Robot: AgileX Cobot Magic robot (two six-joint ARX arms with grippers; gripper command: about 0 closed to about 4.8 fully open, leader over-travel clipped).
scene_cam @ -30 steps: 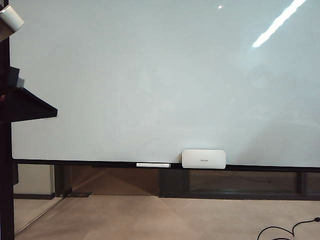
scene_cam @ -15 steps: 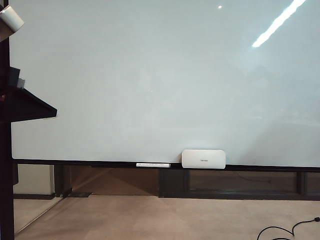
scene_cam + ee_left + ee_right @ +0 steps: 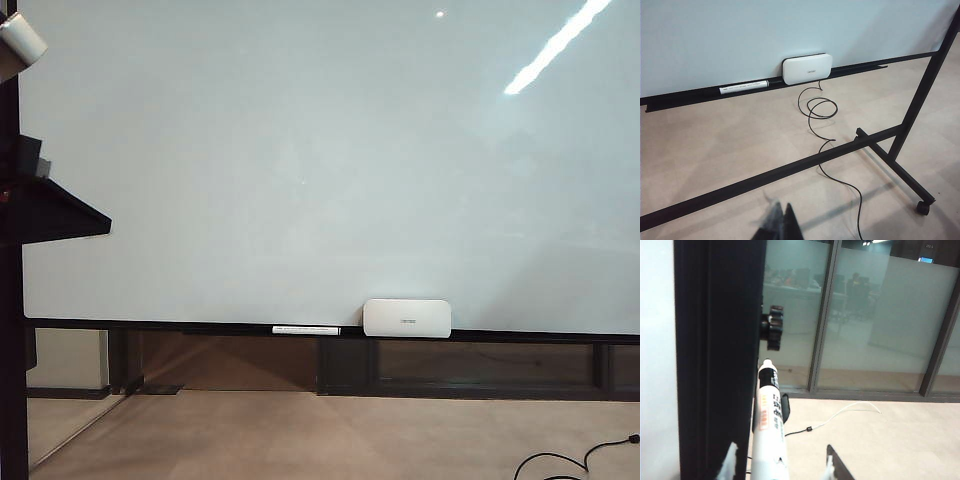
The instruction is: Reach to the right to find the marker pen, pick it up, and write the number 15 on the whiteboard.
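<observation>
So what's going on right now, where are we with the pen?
The right gripper is off beside the whiteboard's dark frame, its fingers either side of the upright marker pen; a firm grip isn't clear. The whiteboard is blank, no 15 written. The left gripper hangs low over the floor, holding nothing visible.

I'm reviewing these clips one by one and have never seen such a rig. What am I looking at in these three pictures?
It is a robot with two arms, each ending in a two-finger gripper. The wide picture comes from a fixed camera facing the whiteboard, which is blank. On its ledge lie a long white pen and a small white device. The other two pictures come from wrist cameras. The left one looks across the floor at that ledge, and the left gripper is a dark blur. The right one shows the right gripper, fingers apart on either side of the marker pen, not yet clamping it.
</observation>
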